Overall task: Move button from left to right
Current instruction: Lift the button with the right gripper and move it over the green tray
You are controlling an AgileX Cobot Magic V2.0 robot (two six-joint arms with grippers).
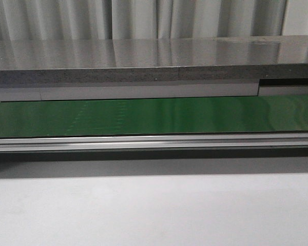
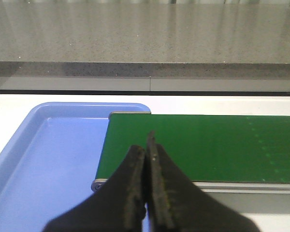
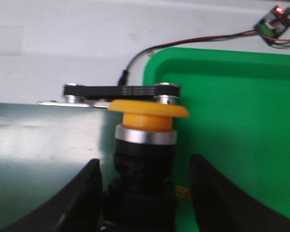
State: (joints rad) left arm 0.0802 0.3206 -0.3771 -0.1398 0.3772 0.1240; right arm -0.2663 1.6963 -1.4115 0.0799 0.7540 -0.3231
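The button (image 3: 147,145), with a yellow-orange cap, a silver ring and a black body, shows only in the right wrist view, at the end of the green belt (image 3: 43,159) beside the green tray (image 3: 232,121). My right gripper (image 3: 145,162) is closed on it. The left finger (image 3: 89,193) is against the body and the right finger (image 3: 210,193) is against it too. My left gripper (image 2: 146,147) is shut and empty, above the belt's other end (image 2: 208,145) next to a blue tray (image 2: 53,159). Neither gripper shows in the front view.
In the front view the belt (image 1: 154,115) runs across with a metal rail (image 1: 154,142) in front and a grey counter (image 1: 154,56) behind. A black bracket (image 3: 121,90) is beside the green tray, and a cable (image 3: 135,60) and a small circuit board (image 3: 273,21) lie beyond it.
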